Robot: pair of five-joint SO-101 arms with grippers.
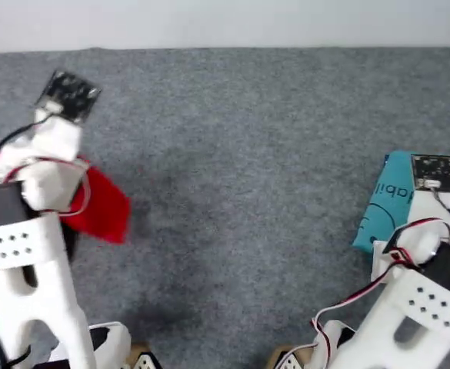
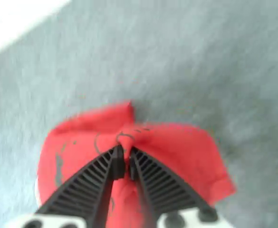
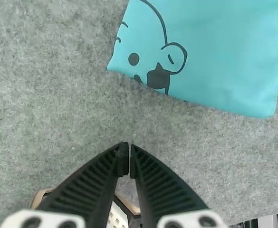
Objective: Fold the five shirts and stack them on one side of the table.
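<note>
A red shirt (image 1: 101, 204) hangs bunched at the table's left side, lifted off the grey surface. My left gripper (image 2: 125, 159) is shut on a fold of this red shirt (image 2: 177, 147), and the cloth spreads out below the fingers. A turquoise shirt (image 1: 382, 207) with a dark line drawing lies folded flat at the right side, partly under my right arm. My right gripper (image 3: 125, 151) is shut with nothing in it and hovers over bare table a short way from the turquoise shirt (image 3: 215, 52).
The grey felt table top (image 1: 248, 154) stretches between the two arms. A white wall (image 1: 225, 23) borders its far edge. The arms' white bases (image 1: 325, 346) stand along the near edge.
</note>
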